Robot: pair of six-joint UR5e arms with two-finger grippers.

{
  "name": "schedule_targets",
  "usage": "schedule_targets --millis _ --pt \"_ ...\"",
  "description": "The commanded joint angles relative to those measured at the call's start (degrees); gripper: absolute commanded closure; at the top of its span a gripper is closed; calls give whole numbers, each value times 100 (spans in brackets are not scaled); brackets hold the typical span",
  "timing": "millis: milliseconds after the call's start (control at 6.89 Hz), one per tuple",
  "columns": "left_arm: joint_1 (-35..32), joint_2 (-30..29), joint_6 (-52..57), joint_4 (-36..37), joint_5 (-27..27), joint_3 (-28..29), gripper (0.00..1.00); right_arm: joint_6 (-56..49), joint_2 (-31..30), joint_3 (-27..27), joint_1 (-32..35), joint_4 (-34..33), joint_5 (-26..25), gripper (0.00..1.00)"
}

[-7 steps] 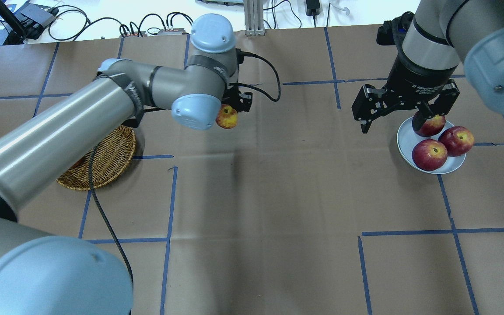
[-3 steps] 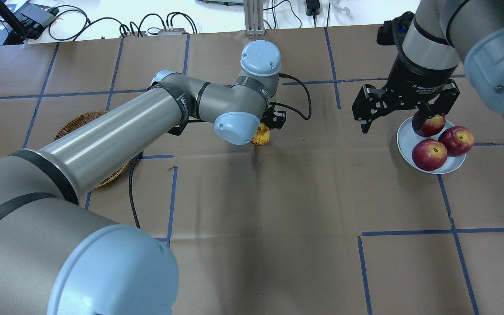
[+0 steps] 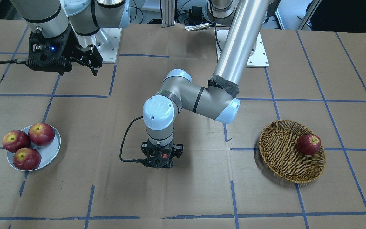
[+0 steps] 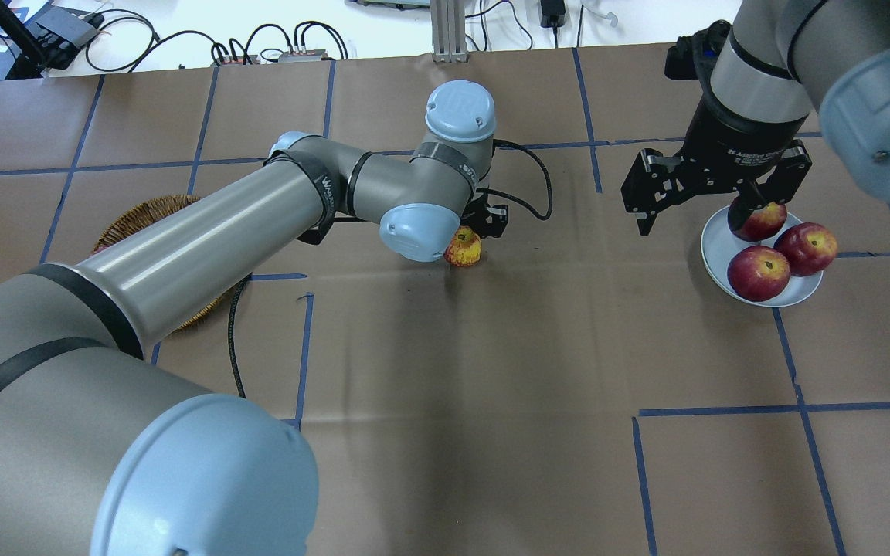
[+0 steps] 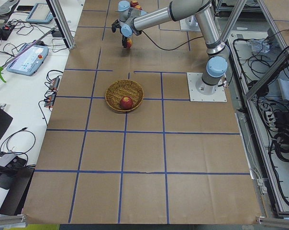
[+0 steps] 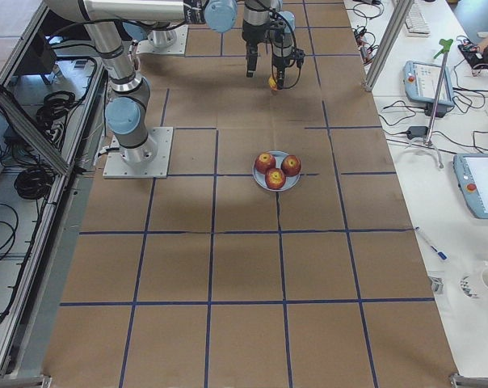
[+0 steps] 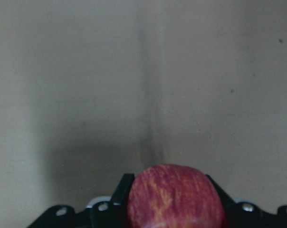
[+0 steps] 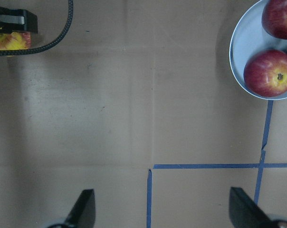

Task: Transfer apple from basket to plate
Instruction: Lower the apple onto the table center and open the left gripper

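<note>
My left gripper (image 4: 471,236) is shut on the yellow-streaked apple (image 4: 463,249) and holds it low over the brown paper near the table's middle. The apple also shows in the left wrist view (image 7: 174,197) between the fingers, and in the right wrist view (image 8: 9,41). The wicker basket (image 3: 281,162) lies behind the left arm and holds one dark red apple (image 3: 309,144). The pale blue-grey plate (image 4: 715,251) carries three dark red apples. My right gripper (image 4: 696,215) is open and empty, hovering over bare paper beside the plate.
The table is covered in brown paper with blue tape lines. The left arm's black cable (image 4: 232,340) trails over the paper beside the basket. Cables and boxes (image 4: 66,31) lie beyond the far edge.
My left arm has swung right, away from the basket toward the table's middle, carrying the apple and bringing it lower. The right arm has not moved.
</note>
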Motion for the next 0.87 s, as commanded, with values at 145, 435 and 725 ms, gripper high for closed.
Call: schedule_targets --millis 145,435,725 --pt "33 94 -44 -23 17 -54 2 0 6 3 -3 0 0 0" --pt "85 453 8 -607 17 208 1 -9 6 3 5 0 0 0" --pt "828 1627 1073 -2361 26 421 1 -9 6 3 -4 0 9 0"
